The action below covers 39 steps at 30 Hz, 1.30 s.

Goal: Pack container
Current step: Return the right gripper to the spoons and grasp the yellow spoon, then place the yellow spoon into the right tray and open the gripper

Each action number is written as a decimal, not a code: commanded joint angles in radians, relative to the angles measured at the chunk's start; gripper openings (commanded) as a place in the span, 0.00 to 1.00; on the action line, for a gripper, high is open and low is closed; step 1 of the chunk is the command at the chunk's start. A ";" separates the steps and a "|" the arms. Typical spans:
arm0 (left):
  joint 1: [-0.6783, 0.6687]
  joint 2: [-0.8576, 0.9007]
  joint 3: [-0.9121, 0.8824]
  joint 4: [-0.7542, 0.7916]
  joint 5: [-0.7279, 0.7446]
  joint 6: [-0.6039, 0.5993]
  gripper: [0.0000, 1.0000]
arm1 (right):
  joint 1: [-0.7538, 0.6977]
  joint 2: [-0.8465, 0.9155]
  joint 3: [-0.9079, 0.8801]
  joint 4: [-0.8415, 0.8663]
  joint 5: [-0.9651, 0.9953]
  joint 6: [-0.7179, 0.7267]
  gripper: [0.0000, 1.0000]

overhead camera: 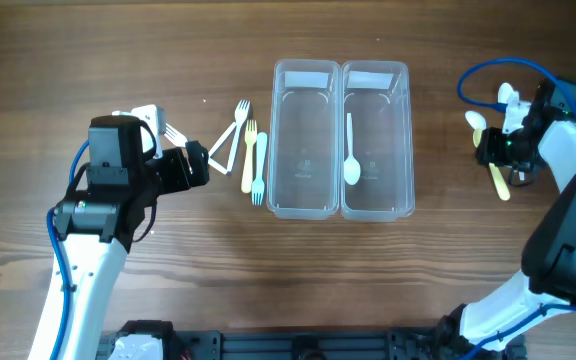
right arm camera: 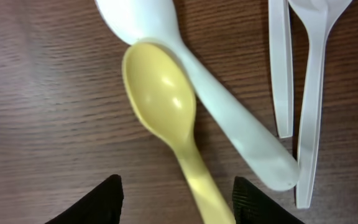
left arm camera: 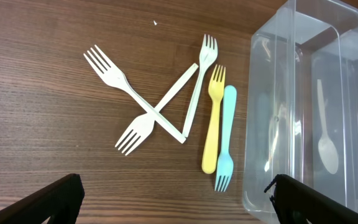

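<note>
Two clear containers stand side by side mid-table: the left one [overhead camera: 305,150] is empty, the right one [overhead camera: 376,150] holds a white spoon [overhead camera: 351,160]. Forks lie left of them: several white forks [left arm camera: 148,109], a yellow fork [left arm camera: 213,118] and a light blue fork [left arm camera: 225,140]. My left gripper [left arm camera: 176,199] is open and empty, just short of the forks. My right gripper [right arm camera: 176,199] is open, its fingers either side of the handle of a yellow spoon [right arm camera: 166,106]. A white spoon [right arm camera: 210,99] overlaps the yellow one, beside more white cutlery [right arm camera: 297,87].
The left container's wall [left arm camera: 272,124] stands close to my left gripper's right finger. The spoons lie at the table's far right [overhead camera: 493,150] under the right arm and its blue cable. Bare wood surrounds both piles.
</note>
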 commanded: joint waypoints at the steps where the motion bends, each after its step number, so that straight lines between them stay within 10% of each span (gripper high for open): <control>1: 0.008 0.002 0.018 -0.002 0.008 0.016 1.00 | 0.002 0.061 -0.009 0.010 0.032 -0.020 0.53; 6: 0.008 0.002 0.018 -0.001 0.008 0.016 1.00 | 0.002 0.109 -0.009 0.017 0.025 -0.003 0.47; 14: 0.008 0.002 0.018 -0.001 0.008 0.016 1.00 | 0.002 0.117 -0.008 -0.026 0.025 0.158 0.04; 30: 0.008 0.002 0.018 -0.003 0.008 0.016 1.00 | 0.202 -0.477 0.032 -0.120 -0.264 0.376 0.04; 39: 0.008 0.002 0.018 -0.004 0.009 0.016 1.00 | 0.456 -0.331 -0.057 -0.015 -0.179 0.476 0.04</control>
